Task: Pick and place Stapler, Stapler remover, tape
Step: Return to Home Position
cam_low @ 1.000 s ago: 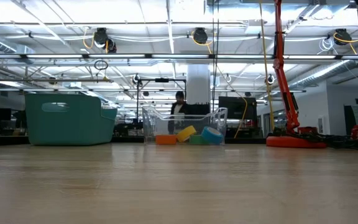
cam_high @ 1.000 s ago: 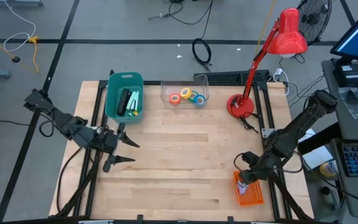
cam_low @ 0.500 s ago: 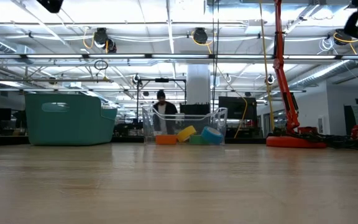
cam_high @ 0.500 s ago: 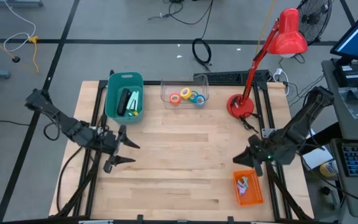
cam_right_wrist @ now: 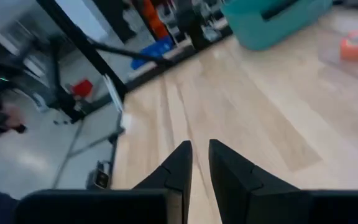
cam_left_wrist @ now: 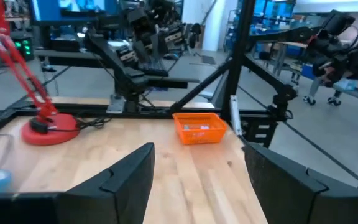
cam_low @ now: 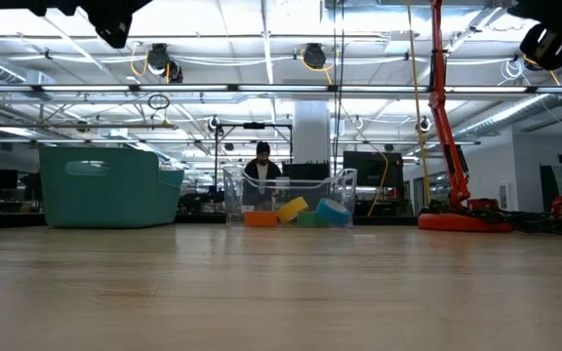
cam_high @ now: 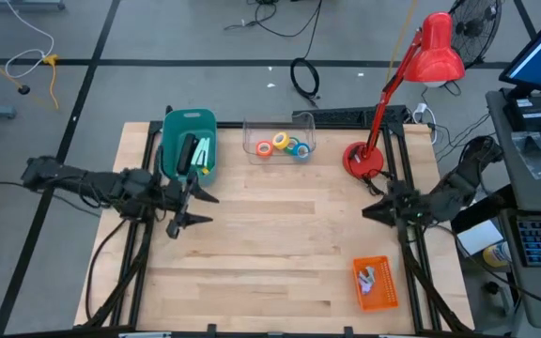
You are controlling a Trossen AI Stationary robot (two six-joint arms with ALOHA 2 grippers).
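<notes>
- At the near edge of the table (cam_high: pixel 280 249), on the right side, the orange bin (cam_high: pixel 384 297) is set down. A pale staple remover (cam_high: pixel 368 276) is seen inside it, its details too small to be told.
- Farther in, at the right edge, the right arm is held high, reaching in over the table. The right tool (cam_high: pixel 368 212) is held above the wood and pointed toward the table's middle. Its fingers (cam_right_wrist: pixel 174 169) are drawn almost together, only a thin gap being left, and nothing is held between them.
- On the opposite side, the left arm is stretched out nearly level from beyond the left edge, with its wrist just in front of the teal bin (cam_high: pixel 169 155). The left tool (cam_high: pixel 205 208) is aimed across the table toward the right arm. Its fingers (cam_left_wrist: pixel 126 180) are spread wide apart and nothing is gripped.
- In the teal bin, at the far left of the table, a dark stapler (cam_high: pixel 186 152) and a pale green stapler (cam_high: pixel 203 153) are laid side by side.
- Near it, at the middle of the far edge, the transparent bin (cam_high: pixel 250 131) is placed. The tape (cam_high: pixel 281 143) is gathered in it: the orange roll (cam_high: pixel 265 148), the yellow roll (cam_high: pixel 280 142), the green roll (cam_high: pixel 292 146) and the blue roll (cam_high: pixel 302 150), packed close together.
- To the right of that bin the red lamp (cam_high: pixel 363 161) is stood on its round base, its shade raised beyond the far edge.
- In the room beyond, a person (cam_low: pixel 262 164) is seen behind the transparent bin in the low view.
</notes>
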